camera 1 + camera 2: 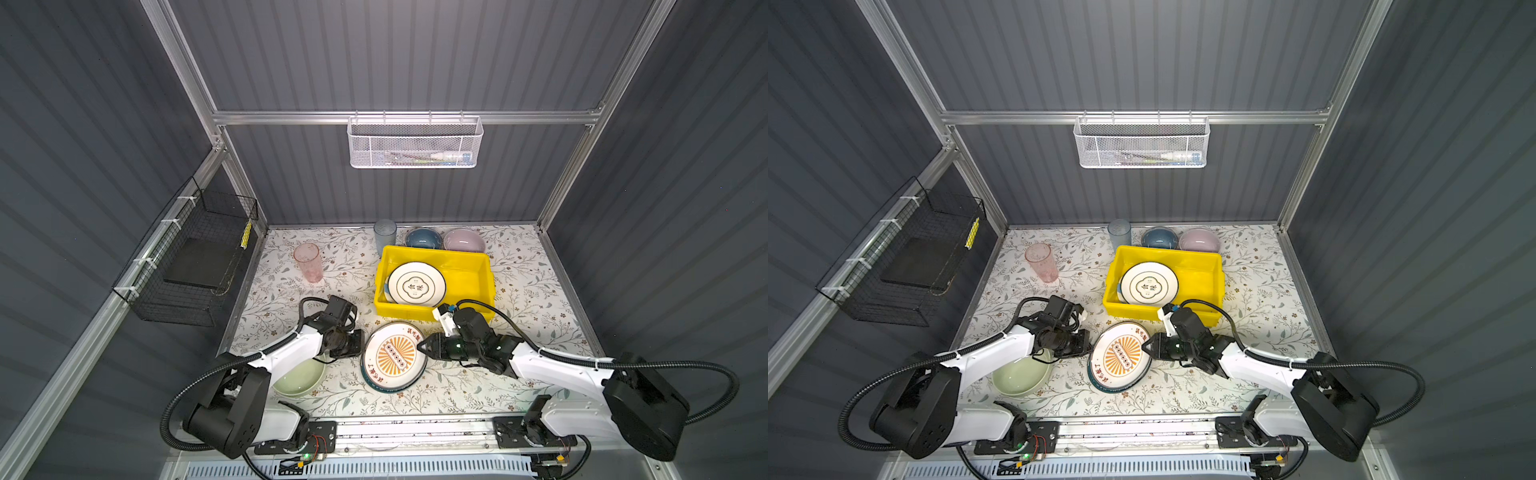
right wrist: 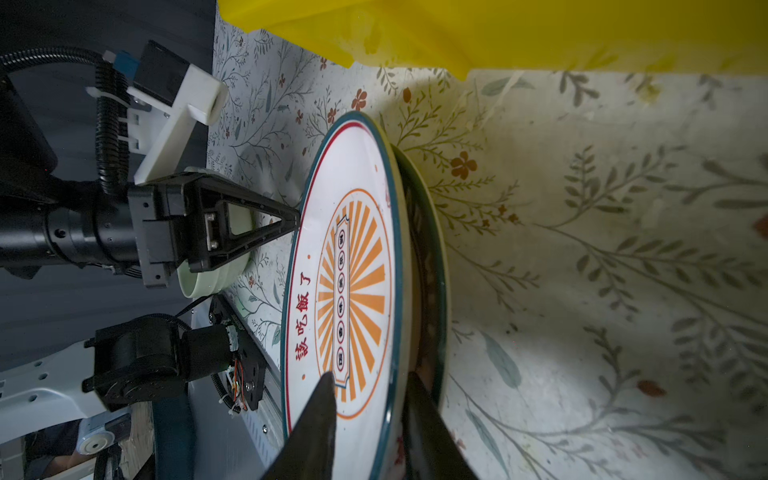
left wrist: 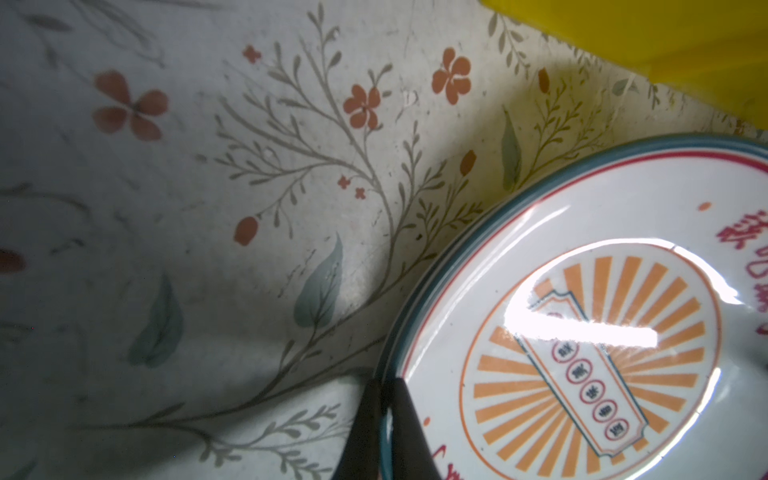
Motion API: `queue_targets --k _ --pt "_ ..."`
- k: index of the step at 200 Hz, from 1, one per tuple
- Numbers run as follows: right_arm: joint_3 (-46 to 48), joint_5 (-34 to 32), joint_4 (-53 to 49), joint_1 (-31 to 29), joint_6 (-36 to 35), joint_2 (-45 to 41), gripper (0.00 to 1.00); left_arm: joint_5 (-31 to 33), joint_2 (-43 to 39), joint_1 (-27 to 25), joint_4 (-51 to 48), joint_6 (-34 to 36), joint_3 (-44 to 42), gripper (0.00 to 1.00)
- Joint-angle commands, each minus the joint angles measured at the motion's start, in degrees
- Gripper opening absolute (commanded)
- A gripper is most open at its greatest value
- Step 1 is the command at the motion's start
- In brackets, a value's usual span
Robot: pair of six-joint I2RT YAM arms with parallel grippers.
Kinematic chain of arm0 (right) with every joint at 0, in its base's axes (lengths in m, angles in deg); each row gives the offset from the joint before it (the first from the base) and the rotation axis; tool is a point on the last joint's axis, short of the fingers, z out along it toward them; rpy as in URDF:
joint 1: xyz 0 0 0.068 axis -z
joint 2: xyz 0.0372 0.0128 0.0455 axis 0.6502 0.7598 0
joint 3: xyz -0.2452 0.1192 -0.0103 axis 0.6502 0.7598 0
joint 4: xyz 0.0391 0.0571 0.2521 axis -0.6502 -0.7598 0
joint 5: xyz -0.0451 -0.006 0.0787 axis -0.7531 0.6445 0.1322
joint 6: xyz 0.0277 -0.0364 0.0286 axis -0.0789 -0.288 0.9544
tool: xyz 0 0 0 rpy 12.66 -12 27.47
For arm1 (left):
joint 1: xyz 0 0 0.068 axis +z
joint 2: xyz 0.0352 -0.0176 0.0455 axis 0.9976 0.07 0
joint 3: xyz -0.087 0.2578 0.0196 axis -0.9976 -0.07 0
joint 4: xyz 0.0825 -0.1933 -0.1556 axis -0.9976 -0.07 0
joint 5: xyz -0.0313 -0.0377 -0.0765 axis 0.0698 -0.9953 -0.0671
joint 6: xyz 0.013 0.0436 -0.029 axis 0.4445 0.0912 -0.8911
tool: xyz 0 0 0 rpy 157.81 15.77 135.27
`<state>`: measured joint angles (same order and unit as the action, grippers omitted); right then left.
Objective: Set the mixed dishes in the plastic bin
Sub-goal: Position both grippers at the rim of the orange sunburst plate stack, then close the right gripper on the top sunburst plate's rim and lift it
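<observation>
Working from opposite sides, the left hand [image 3: 383, 395] was pinched tight on the left rim of the green-rimmed plate [image 1: 395, 357], while the right hand [image 2: 370, 380] was closing on its right rim, one finger above and one below. The plate was over the bench [image 1: 519, 291], just in front of the yellow bin [image 1: 432, 252] and outside it. A white plate [image 1: 417, 285] lay inside the bin.

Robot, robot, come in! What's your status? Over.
Left gripper shut on green-rimmed plate; right gripper closing on its opposite rim. Plate tilted, not yet in yellow bin. Bin's near wall ahead; white plate already inside.
</observation>
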<state>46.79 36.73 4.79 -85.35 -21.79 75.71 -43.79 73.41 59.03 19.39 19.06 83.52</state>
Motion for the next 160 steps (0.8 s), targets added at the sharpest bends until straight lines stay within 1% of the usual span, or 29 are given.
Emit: queue_targets --k 1,22,25,32,35,49,79,122,126,160 --pt "-2.2 0.4 0.2 -0.5 0.2 1.6 0.27 -1.4 1.6 -0.4 -1.0 -0.4 0.3 0.09" --pt "-3.3 -1.2 -2.2 -0.5 0.1 2.8 0.23 -1.4 2.0 -0.3 -1.0 -0.4 0.8 0.09" --pt "-3.4 -3.2 -2.5 -0.5 0.1 2.9 0.23 -1.4 2.0 -0.4 -1.0 -0.5 0.9 0.09" --pt "-3.7 -4.1 -3.1 -0.6 -0.1 3.3 0.21 -1.4 2.1 -0.4 -0.9 -0.4 1.0 0.09" --pt "-3.9 -4.3 -3.3 -0.6 -0.1 3.4 0.21 -2.9 2.1 -0.4 -0.9 -0.4 1.0 0.09" --pt "-4.2 -5.1 -3.8 -0.6 -0.1 4.0 0.18 -3.2 2.2 -0.4 -0.8 -0.6 1.2 0.09" --pt "-5.0 -6.7 -6.6 -0.6 0.4 4.2 0.08 -3.1 1.4 -0.5 -1.3 -0.6 1.7 0.09" --pt "-4.0 -8.0 -9.1 -0.6 0.6 1.4 0.02 -2.3 -1.6 -0.4 -4.1 0.0 3.1 0.11" --pt "-4.1 -8.0 -9.3 -0.6 0.6 1.1 0.02 -0.5 -1.7 -0.5 -4.3 0.1 3.3 0.11" --pt "-3.9 -8.0 -11.0 -0.6 0.2 -2.6 0.00 0.9 -3.0 -0.4 -6.8 0.7 5.1 0.15"
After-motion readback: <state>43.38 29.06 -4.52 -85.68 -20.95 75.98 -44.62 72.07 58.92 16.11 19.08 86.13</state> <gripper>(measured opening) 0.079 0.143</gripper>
